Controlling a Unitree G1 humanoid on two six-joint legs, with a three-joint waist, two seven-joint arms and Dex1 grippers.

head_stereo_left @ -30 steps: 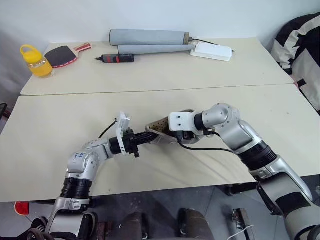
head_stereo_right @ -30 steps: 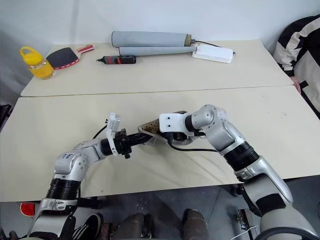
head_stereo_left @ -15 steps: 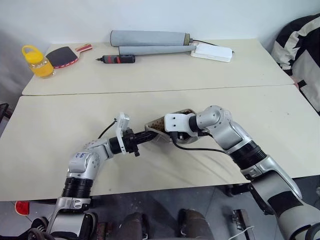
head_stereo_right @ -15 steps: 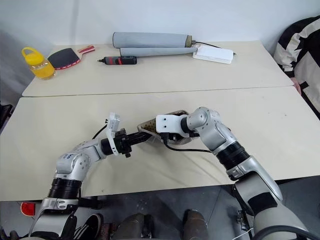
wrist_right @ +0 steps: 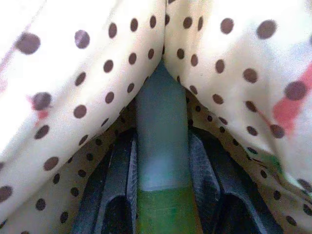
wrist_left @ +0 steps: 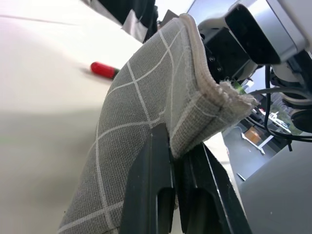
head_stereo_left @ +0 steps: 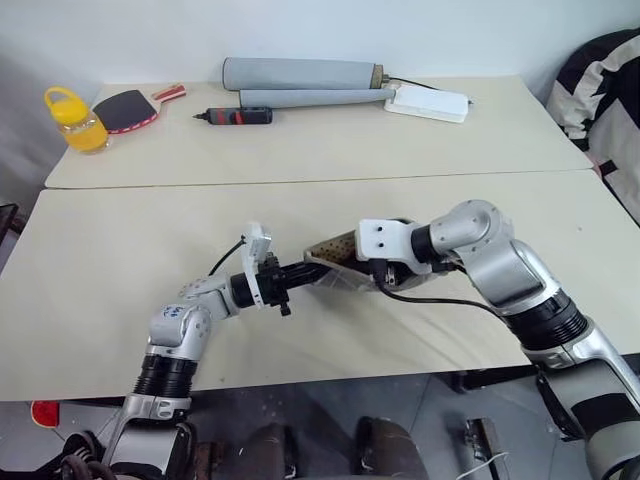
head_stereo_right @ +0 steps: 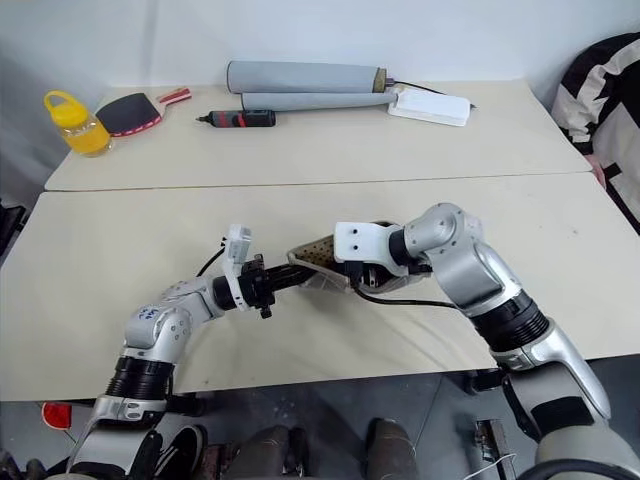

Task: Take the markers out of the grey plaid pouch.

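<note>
We have the grey plaid pouch [wrist_left: 146, 122] held up off the near table [head_stereo_left: 100, 280], between our two arms. Our left gripper [wrist_left: 181, 161] is pinched tight on the pouch's fabric edge — the wrist view shows both black fingers [wrist_left: 153, 190] clamped on the plaid cloth beside its frayed seam.

Our right gripper [wrist_right: 161, 195] is inside the pouch mouth, among the dotted tan lining [wrist_right: 73, 97]. Its jaws stand narrowed on a slim stick, a light green marker [wrist_right: 161, 146], which lies straight along the fingers with its far end still wedged where the lining folds meet. We judge it held, though the close view is soft and we cannot be certain how firm the grip is.

The relation that matters now: the marker's long axis runs along the pouch, and the pouch opens toward our right arm. So the withdrawal should go straight back along that axis, away from the left gripper, which anchors the other side. Any sideways pull would likely drag the lining with it.

A red-ended stick [wrist_left: 103, 69] lies on the table beyond the pouch — probably the other marker, already out.
</note>
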